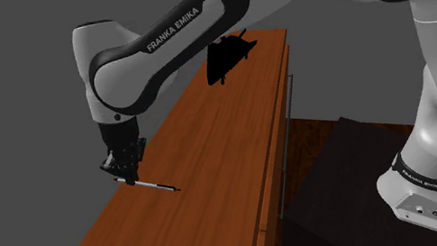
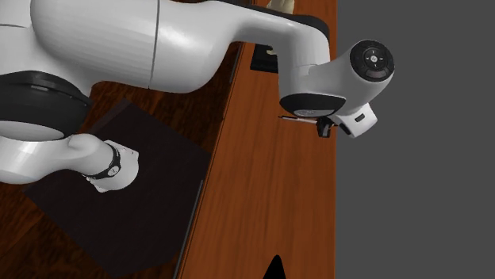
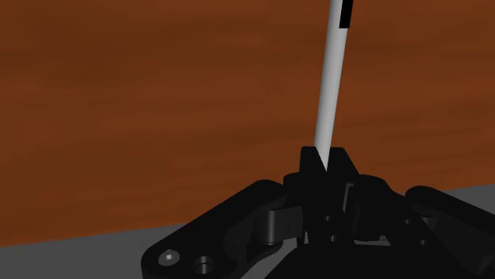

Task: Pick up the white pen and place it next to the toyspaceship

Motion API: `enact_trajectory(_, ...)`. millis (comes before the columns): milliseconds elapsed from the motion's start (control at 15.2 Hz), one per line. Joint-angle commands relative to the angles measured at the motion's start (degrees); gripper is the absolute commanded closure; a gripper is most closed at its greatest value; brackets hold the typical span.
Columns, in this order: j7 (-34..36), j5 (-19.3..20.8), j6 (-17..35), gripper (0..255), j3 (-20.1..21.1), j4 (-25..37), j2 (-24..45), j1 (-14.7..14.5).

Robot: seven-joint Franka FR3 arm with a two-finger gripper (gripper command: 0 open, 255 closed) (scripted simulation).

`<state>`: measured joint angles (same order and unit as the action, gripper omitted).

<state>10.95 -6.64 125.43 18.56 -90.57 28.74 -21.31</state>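
Shoulder view: the pen [image 1: 157, 186] is being gripped at one end by the gripper [image 1: 130, 178], low over the table [image 1: 213, 155]. Whether it is lifted cannot be told. The spaceship [image 1: 228, 55] is sitting well apart, at the far end.

2nd ext. view: the pen is sticking out sideways from the gripper.

Wrist view: the fingers [image 3: 341, 162] are being pressed shut on the pen's end. The pen is being judged light, stiff, smooth and prob. slippery. With an end hold it may pivot, so a hold nearer the middle is being judged safer.
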Motion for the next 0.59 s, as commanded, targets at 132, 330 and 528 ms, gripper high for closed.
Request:
enact_trajectory(132, 0.5, -0.1, -2.6, 255, 0.1, 1.4, -1.2, 0.1)
enact_trajectory(330, 0.8, -0.1, -4.5, 255, 0.2, 2.7, -1.9, 0.1)
enact_trajectory(528, 1.2, -0.2, -6.5, 255, 0.3, 4.1, -2.5, 0.1)
